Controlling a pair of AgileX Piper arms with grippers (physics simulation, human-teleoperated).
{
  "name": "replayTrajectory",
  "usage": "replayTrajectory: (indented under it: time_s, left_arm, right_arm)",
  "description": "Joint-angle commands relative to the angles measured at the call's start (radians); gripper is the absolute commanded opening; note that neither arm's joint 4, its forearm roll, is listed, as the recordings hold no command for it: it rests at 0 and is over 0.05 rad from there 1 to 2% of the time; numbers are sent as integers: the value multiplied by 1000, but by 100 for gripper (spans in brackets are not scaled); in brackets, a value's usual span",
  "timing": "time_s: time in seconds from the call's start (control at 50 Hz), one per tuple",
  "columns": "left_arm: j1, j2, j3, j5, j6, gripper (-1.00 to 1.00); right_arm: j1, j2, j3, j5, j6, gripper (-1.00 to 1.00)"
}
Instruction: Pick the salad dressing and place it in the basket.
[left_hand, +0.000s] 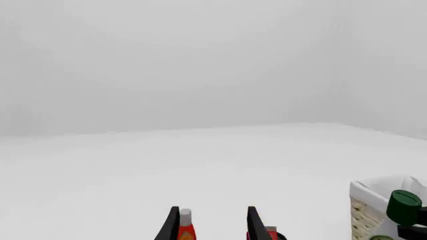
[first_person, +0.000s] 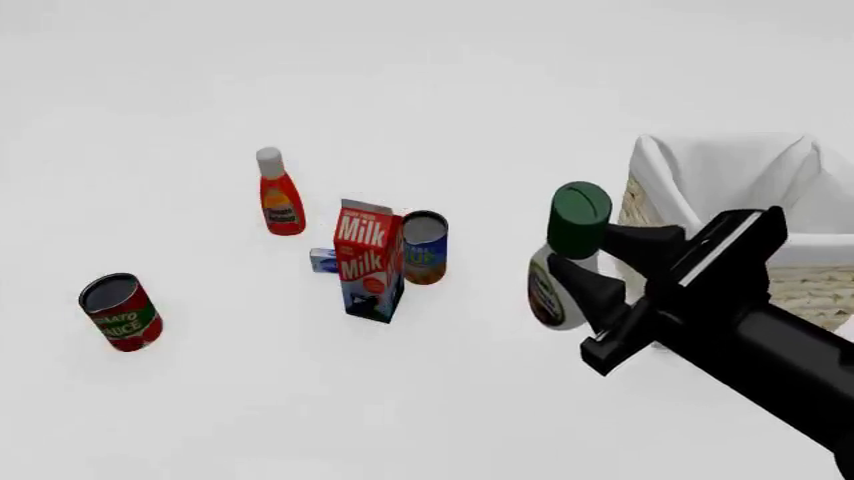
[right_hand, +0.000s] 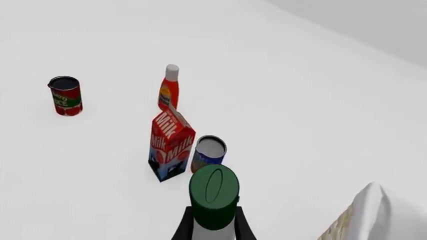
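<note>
The salad dressing (first_person: 549, 291), a white bottle with a dark green cap, is tilted just left of the basket (first_person: 806, 281), outside its rim. My right gripper (first_person: 583, 247) is shut on its neck below the cap. In the right wrist view the green cap of the salad dressing (right_hand: 213, 192) fills the space between the fingers of the right gripper (right_hand: 213, 229), and a corner of the basket (right_hand: 365, 212) shows beside it. My left gripper (left_hand: 212, 226) is open and holds nothing. The left wrist view also catches the basket (left_hand: 364, 210) and the cap of the salad dressing (left_hand: 403, 206).
On the table to the left stand a red bottle with a white cap (first_person: 279, 196), a milk carton (first_person: 370, 262), a blue can (first_person: 424, 248) and a tomato sauce can (first_person: 120, 312). A small blue-white pack (first_person: 324, 261) lies behind the carton.
</note>
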Motion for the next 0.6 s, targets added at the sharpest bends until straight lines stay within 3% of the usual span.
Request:
replayTrajectory:
  time_s: [0.02, 0.32, 0.36, 0.6]
  left_arm:
    - [119, -182, 196, -5, -23, 100]
    - [198, -183, 344, -107, -9, 100]
    - [214, -183, 354, -101, -42, 100]
    - [252, -183, 376, -97, -64, 100]
  right_arm:
    - [-17, -58, -61, 55, 9, -100]
    - [-54, -73, -178, 116, 7, -100]
    - [-65, -75, -201, 130, 10, -100]
    - [-127, -79, -334, 196, -26, -100]
